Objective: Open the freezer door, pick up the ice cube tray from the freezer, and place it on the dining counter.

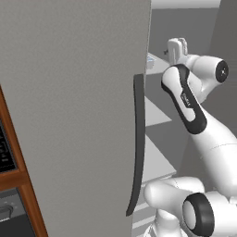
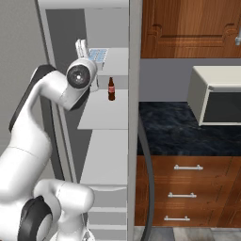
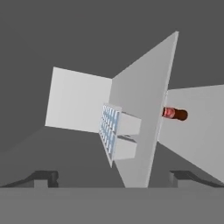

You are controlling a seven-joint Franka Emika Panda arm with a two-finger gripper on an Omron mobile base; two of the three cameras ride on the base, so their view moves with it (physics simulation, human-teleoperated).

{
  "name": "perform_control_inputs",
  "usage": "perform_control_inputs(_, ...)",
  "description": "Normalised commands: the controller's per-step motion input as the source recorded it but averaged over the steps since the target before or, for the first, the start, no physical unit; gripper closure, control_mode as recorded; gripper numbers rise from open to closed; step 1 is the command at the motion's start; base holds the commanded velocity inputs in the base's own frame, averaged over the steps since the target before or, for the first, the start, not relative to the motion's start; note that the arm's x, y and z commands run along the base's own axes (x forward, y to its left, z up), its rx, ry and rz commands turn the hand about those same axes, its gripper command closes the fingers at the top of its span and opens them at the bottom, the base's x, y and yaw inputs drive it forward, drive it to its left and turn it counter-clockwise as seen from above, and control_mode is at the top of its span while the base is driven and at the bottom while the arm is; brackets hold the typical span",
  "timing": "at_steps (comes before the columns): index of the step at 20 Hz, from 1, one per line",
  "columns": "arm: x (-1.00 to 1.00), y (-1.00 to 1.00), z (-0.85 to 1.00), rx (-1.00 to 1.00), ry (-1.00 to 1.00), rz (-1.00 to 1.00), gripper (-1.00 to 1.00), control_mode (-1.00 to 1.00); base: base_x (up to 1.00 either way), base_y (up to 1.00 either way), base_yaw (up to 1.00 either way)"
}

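Note:
The freezer door (image 1: pixel 74 115) stands swung open, its dark bar handle (image 1: pixel 138 139) facing the kitchen counter; the right base view shows the freezer door (image 2: pixel 135 94) edge-on. Inside the freezer (image 2: pixel 66 28) the pale blue ice cube tray (image 2: pixel 98 55) lies on the upper shelf (image 2: pixel 117 61). My gripper (image 2: pixel 83 47) is open and empty at that shelf's level, just in front of the tray and apart from it. In the hand view the ice cube tray (image 3: pixel 109 131) lies ahead of the gripper (image 3: pixel 113 177), between its spread fingertips (image 3: pixel 43 177). The dining counter is out of view.
A brown bottle (image 2: pixel 111 89) stands on the shelf below the tray, and the hand view catches the bottle (image 3: pixel 175 114) too. Right of the freezer a microwave (image 2: pixel 219 99) sits on a black marbled kitchen counter (image 2: pixel 169 132) over wooden drawers (image 2: pixel 188 188). Left of the door is a wood-framed oven cabinet (image 1: pixel 14 185).

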Motion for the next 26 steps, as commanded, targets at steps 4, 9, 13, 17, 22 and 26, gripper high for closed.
perform_control_inputs(4,0.37,-0.04,0.00,0.00,0.01,0.00,-1.00,-1.00,0.00,0.00,0.00)
perform_control_inputs(9,0.41,0.00,0.00,0.00,0.01,0.00,-1.00,-1.00,0.00,0.00,0.00)
perform_control_inputs(13,0.44,0.00,0.00,0.00,0.01,0.00,-1.00,-1.00,0.00,0.00,0.00)
perform_control_inputs(17,0.40,0.00,0.00,0.00,0.01,0.00,-1.00,-1.00,0.00,0.00,0.00)
perform_control_inputs(22,0.21,0.00,0.00,0.00,0.02,0.00,-1.00,-1.00,0.00,0.00,0.00)
perform_control_inputs(26,0.02,0.00,0.00,0.00,0.04,0.00,-1.00,-1.00,0.00,0.00,0.00)
